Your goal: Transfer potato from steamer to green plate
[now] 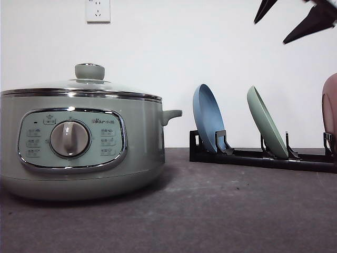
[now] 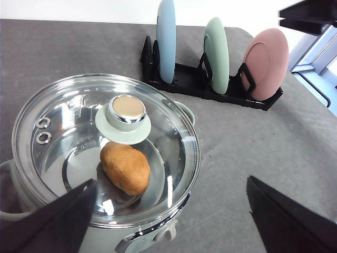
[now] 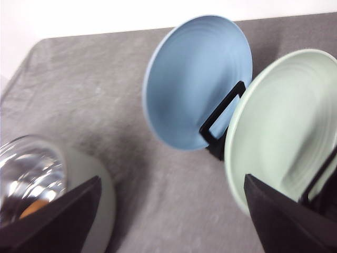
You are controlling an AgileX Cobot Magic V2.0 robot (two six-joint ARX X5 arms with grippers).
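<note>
The potato (image 2: 125, 167), an orange-brown lump, lies inside the pale green steamer (image 1: 79, 142) and shows through its glass lid (image 2: 68, 137), which is on the pot. My left gripper (image 2: 168, 224) hovers open above the steamer's near side, its dark fingers (image 2: 52, 221) spread wide. The green plate (image 1: 267, 124) stands on edge in a black rack (image 1: 253, 157), between a blue plate and a pink one. My right gripper (image 3: 168, 221) is open, high above the rack, with the green plate (image 3: 284, 126) just beyond its fingers. In the front view the right gripper (image 1: 269, 32) shows at the top right.
The blue plate (image 1: 207, 118) stands in the rack's left slot and the pink plate (image 2: 266, 63) in the right slot. The steamer's side handle (image 1: 171, 114) points toward the rack. Grey table surface (image 1: 221, 211) lies between steamer and rack. A wall is close behind.
</note>
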